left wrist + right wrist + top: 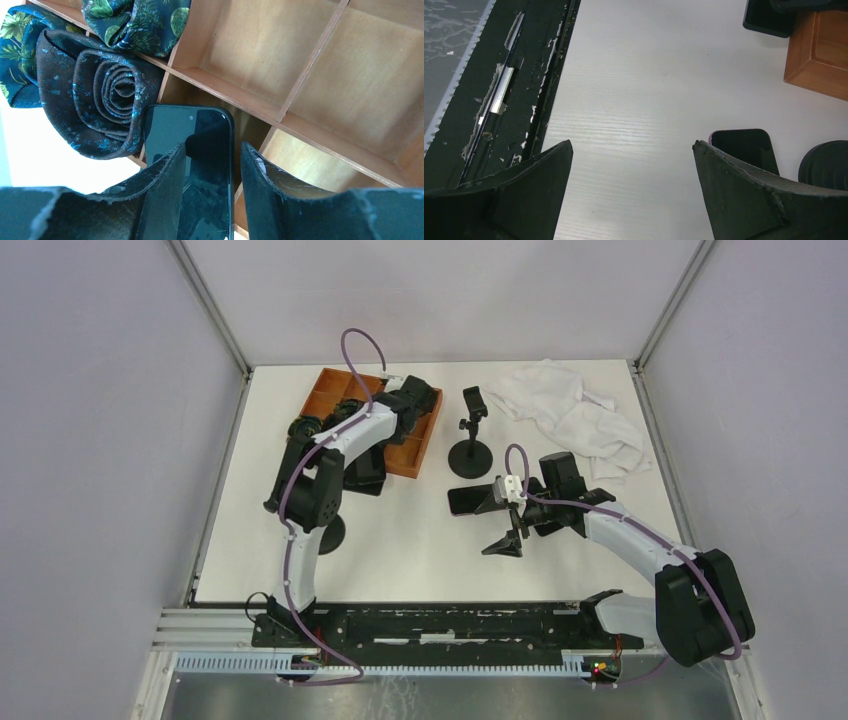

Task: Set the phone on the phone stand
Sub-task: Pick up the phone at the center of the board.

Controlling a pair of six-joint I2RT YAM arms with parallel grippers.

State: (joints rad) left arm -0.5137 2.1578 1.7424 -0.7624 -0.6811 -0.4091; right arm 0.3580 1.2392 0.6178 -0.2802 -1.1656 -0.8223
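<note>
Placement is undone: phone [468, 500] lies flat on the worktop [400, 540] near the bare phone stand [473, 445]; right hand [505, 525] gapes beside it; the left hand [212, 150] is half open at a second phone [200, 130], not clasping it.

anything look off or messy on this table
The white cloth lies crumpled in a heap at the far right corner, and the black strip along the near edge has its coating flaking off in patches. Nothing looks spilled.
</note>
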